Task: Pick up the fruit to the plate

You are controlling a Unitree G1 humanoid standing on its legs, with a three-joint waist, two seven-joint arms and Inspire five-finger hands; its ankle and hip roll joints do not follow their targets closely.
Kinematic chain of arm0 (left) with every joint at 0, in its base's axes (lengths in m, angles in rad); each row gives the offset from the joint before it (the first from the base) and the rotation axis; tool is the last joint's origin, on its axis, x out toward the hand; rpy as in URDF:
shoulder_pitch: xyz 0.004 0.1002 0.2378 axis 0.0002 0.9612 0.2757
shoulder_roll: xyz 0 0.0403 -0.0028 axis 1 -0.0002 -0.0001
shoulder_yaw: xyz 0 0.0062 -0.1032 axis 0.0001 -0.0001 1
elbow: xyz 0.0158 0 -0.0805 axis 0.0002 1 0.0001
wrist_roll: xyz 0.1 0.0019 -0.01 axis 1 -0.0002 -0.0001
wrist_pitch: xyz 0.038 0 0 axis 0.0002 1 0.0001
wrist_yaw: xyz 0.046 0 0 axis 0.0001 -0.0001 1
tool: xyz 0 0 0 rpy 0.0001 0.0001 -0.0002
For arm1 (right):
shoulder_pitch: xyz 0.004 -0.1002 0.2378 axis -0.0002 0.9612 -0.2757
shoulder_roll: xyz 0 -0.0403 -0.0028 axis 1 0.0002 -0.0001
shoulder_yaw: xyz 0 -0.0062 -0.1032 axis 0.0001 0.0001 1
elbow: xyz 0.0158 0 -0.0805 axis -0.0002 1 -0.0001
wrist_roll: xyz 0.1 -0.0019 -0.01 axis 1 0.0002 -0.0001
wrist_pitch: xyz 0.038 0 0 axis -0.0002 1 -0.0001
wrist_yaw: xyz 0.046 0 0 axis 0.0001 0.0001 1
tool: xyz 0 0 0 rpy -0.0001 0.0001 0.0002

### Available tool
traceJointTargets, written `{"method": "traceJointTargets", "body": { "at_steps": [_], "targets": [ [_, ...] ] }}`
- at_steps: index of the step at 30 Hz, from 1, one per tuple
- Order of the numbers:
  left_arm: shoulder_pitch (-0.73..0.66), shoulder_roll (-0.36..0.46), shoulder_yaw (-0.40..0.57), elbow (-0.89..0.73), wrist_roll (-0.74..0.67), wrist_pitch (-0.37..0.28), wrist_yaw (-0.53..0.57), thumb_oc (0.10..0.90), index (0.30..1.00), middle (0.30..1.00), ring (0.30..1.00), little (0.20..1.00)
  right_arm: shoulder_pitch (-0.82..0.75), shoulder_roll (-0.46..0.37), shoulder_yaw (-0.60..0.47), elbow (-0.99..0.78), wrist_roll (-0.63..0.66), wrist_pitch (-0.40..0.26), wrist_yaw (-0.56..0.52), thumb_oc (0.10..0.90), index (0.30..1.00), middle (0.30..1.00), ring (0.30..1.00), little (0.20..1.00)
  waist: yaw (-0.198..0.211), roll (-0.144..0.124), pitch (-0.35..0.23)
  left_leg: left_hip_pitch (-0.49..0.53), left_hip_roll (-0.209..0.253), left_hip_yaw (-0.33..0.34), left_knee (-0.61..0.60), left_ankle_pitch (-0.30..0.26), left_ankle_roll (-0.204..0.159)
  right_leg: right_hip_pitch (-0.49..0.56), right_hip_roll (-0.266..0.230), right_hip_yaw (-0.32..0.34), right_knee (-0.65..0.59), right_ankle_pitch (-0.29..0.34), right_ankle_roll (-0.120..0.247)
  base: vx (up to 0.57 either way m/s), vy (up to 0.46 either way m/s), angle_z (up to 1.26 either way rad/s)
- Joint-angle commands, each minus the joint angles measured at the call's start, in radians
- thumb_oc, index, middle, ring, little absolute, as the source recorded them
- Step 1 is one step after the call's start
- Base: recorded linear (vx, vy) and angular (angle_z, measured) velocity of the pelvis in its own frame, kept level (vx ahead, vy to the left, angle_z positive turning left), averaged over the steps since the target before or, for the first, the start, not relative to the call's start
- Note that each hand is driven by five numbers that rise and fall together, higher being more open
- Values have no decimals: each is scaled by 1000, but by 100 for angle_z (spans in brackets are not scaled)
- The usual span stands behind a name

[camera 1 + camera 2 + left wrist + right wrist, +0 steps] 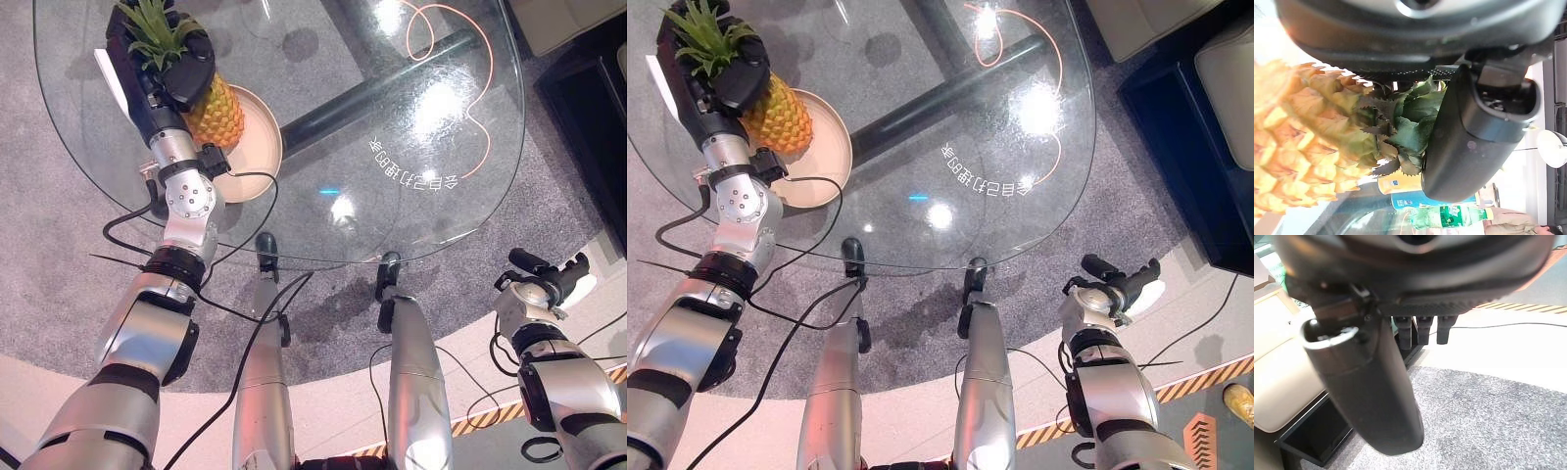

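A pineapple [217, 114] with a green leafy crown stands over the beige plate [257, 149] at the left of the round glass table [411, 147]. My left hand [171, 69] is curled round the pineapple's crown where the leaves meet the fruit. In the left wrist view the thumb [1474, 142] presses against the leaves beside the yellow fruit [1308, 147]. My right hand [549, 279] hangs low off the table's right front edge, holding nothing, with its fingers relaxed. The right wrist view shows its thumb [1371, 396] over grey carpet.
An orange decorative line loops on the glass at the right. A dark bar [362, 93] of the table frame runs diagonally beneath the top. Dark furniture [588, 108] stands at the right. Grey carpet [69, 215] surrounds the table.
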Motion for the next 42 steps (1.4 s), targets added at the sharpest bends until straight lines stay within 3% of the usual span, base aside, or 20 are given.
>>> {"method": "traceJointTargets", "body": {
  "at_steps": [1, 11, 22, 35, 38, 42],
  "targets": [
    [-79, 34, 36, -42, 25, -114, -22, 495, 639, 639, 639, 595, 23, -51, -17, 22, 9, -49, -41, 800, 900, 900, 900, 900, 32, -42, -24, 7, 1, 54, 187, -211, 42, 63, 21, 6, -244, 174, -5, 0, 0, 0],
    [-38, 15, 39, -83, 26, -113, -46, 520, 660, 660, 660, 620, 26, -47, -27, 21, 10, -59, -45, 800, 900, 900, 900, 900, 42, -42, -24, 6, -1, 52, 191, -213, 45, 64, 19, -4, -241, 175, -4, -13, -3, 0],
    [30, -3, 48, -113, 10, -117, -99, 663, 782, 782, 782, 763, 32, -43, -38, 16, 15, -61, -49, 800, 900, 900, 900, 900, 56, -43, -24, 5, 1, 46, 204, -227, 46, 71, 17, -14, -236, 169, -1, -3, -1, 0],
    [103, -24, 62, -145, 18, -108, -111, 712, 825, 825, 825, 812, 44, -28, -47, 2, 17, -67, -61, 800, 900, 900, 900, 900, 69, -45, -24, -1, -1, 38, 210, -230, 50, 71, 17, -24, -236, 171, -1, 0, 0, 0],
    [110, -23, 64, -146, 14, -112, -114, 800, 900, 900, 900, 900, 42, -31, -50, 4, 18, -68, -58, 800, 900, 900, 900, 900, 70, -44, -24, -8, -3, 37, 206, -220, 51, 67, 16, -25, -241, 179, -2, 0, 0, 0],
    [127, -18, 67, -150, 5, -119, -121, 800, 900, 900, 900, 900, 47, -38, -51, 9, 22, -70, -53, 800, 900, 900, 900, 900, 76, -40, -24, 0, -3, 36, 208, -229, 51, 74, 13, -29, -239, 172, 0, 0, 0, 0]
  ]
}}
